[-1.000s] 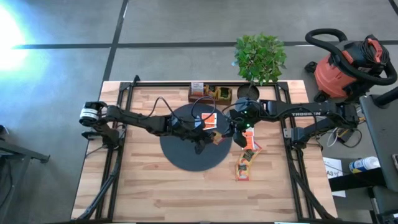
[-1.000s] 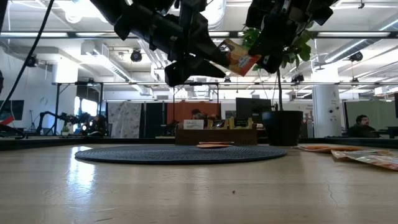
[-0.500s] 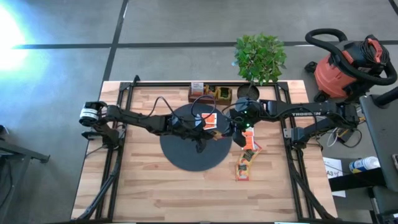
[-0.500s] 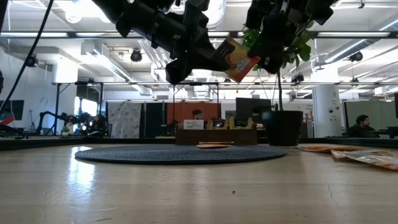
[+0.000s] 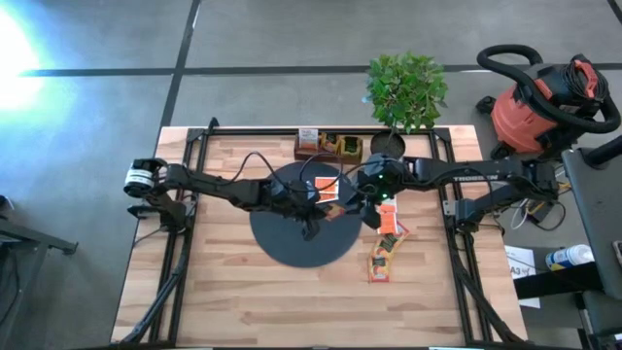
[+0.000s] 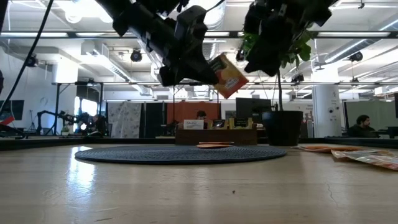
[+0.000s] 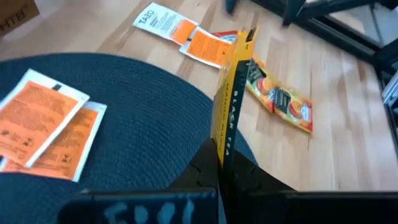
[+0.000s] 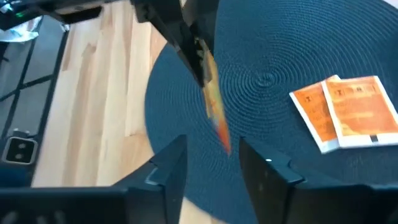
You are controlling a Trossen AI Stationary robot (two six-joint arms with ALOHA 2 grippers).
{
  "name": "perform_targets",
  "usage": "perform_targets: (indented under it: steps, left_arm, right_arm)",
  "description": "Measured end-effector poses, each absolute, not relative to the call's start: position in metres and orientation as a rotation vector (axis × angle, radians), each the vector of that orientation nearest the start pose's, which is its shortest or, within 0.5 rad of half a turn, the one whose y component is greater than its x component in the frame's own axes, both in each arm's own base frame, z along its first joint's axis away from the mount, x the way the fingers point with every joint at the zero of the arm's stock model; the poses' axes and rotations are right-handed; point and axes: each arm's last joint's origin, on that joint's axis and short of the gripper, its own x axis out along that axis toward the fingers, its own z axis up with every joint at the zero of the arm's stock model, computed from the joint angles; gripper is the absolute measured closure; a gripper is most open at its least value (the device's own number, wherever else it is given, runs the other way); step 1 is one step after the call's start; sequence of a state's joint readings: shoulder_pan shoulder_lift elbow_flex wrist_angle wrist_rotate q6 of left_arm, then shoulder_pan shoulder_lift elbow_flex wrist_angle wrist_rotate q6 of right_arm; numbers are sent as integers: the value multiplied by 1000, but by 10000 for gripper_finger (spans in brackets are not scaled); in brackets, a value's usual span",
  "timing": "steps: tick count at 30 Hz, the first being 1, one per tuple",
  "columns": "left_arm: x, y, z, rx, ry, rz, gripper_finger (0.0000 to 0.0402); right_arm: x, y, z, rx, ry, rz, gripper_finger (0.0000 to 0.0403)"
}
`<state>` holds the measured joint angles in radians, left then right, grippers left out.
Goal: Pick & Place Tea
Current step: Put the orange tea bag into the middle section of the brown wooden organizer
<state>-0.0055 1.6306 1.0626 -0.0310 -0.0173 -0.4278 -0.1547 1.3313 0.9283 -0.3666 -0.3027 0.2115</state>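
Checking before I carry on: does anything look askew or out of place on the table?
Nothing is spilled or damaged. The left gripper holds a tea sachet tilted, in the air above the black mat. Loose sachets lie scattered on the wood beside it.

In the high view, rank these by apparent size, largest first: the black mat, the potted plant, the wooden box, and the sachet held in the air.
1. black mat
2. potted plant, standing taller and so nearer the camera, which enlarges it
3. wooden box
4. held sachet, pinched by the left gripper
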Motion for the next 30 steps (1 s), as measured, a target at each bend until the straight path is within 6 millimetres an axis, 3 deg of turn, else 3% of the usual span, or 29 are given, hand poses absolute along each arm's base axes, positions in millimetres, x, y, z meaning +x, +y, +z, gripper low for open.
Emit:
perform_targets:
  steps: [4, 10, 14, 22, 30]
  left_arm:
    - [356, -1, 242, -308, 668, 122, 401]
    - [353, -1, 249, -161, 826, 119, 401]
    - [353, 2, 253, -86, 839, 160, 401]
    - [353, 6, 260, -35, 853, 171, 401]
    - [352, 6, 263, -40, 843, 178, 401]
  right_arm:
    - [285, -36, 246, 347, 753, 69, 231]
    - [305, -40, 263, 223, 746, 63, 206]
    - [320, -43, 272, 176, 773, 84, 204]
    - [346, -46, 269, 170, 844, 99, 204]
    - [354, -47, 272, 156, 835, 111, 218]
